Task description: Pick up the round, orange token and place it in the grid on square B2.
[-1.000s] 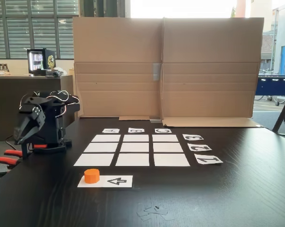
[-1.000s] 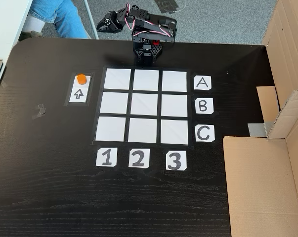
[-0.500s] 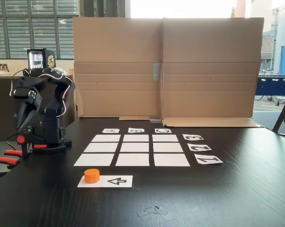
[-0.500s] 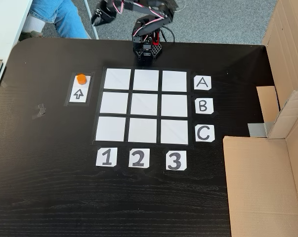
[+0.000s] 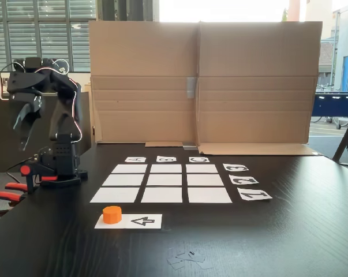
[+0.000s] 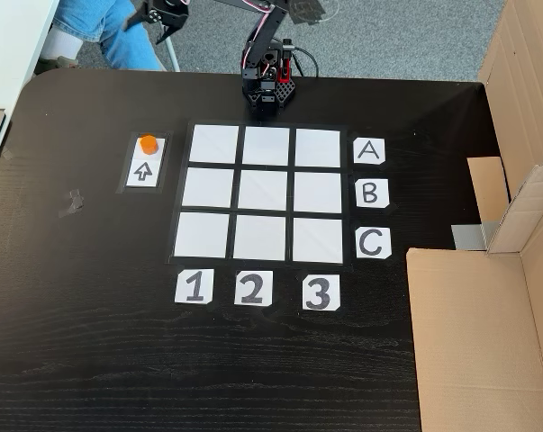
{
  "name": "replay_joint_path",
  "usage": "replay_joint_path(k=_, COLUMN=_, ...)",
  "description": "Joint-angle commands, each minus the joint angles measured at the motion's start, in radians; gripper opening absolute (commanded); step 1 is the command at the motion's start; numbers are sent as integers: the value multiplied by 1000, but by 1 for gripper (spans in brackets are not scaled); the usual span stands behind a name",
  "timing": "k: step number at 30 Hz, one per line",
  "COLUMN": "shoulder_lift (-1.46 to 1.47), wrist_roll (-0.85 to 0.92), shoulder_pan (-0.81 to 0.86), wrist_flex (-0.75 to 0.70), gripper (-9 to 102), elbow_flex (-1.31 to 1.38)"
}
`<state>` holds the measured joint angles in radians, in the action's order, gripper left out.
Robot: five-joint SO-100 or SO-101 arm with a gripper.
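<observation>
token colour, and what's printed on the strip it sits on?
The token is bright orange; the white paper strip under it carries a black arrow, clearest in the fixed view from above.

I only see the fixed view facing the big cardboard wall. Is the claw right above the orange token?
Observer: No. In a fixed view from above, the gripper hangs past the table's far edge, well short of the token.
Operator: Is anything near the claw?
Observer: Yes, a person's leg in blue jeans is close beside it, off the table.
Operator: I can't read the letters. Which square is B2?
Observer: From above, the B card lines up with the middle row and the 2 card with the middle column, so square B2 is the centre one.
</observation>
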<state>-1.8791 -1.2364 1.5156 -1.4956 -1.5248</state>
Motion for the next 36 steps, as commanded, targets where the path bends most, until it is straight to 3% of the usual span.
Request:
replay_joint_path(k=1, shoulder_lift=81, wrist_roll=17, shoulder_pan=-25, wrist_flex=-46, gripper=64, elbow_flex=164)
replay_joint_path(k=5, shoulder_lift=163, wrist_roll=46, shoulder_pan=-72, wrist_flex=-48, gripper=76, elbow_flex=225)
replay_joint_path(k=20, shoulder_lift=410, wrist_roll=235, shoulder_pan=-227, wrist_flex=-63, gripper=88, elbow_flex=325)
replay_joint_path(k=36, shoulder_lift=541, wrist_roll=377, shoulder_pan=-371, wrist_flex=-63, gripper=88, elbow_flex=313)
